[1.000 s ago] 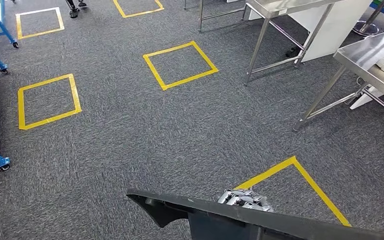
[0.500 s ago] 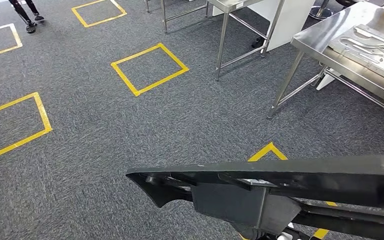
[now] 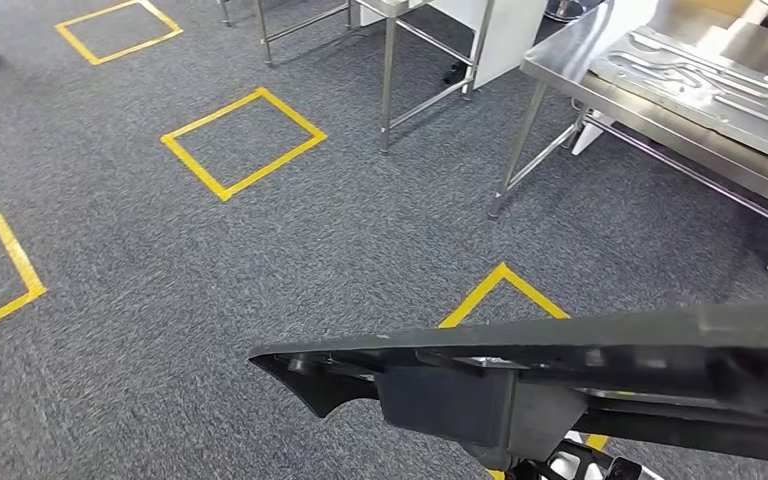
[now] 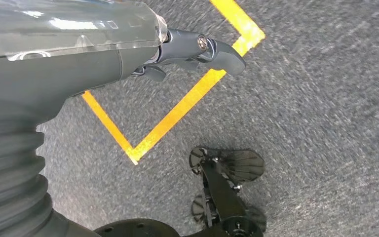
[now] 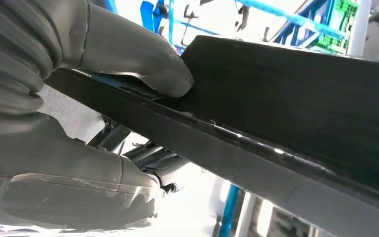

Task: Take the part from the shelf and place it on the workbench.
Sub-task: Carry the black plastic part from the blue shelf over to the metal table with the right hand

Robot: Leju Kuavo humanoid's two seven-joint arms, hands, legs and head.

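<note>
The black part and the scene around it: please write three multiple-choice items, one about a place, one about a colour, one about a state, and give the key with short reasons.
1. Where does the workbench stand in the head view?
A. upper right
B. lower left
C. lower middle

2. What colour are the tape squares on the carpet?
A. blue
B. yellow
C. white

3. What is the state of the long black part?
A. lying on the workbench
B. lying on the carpet
C. held by the right hand

Key: 1 A, the steel top sits at the upper right, beyond the part. 2 B, the outlines are yellow. 3 C, the right wrist view shows the thumb pressed on the part's edge.
</note>
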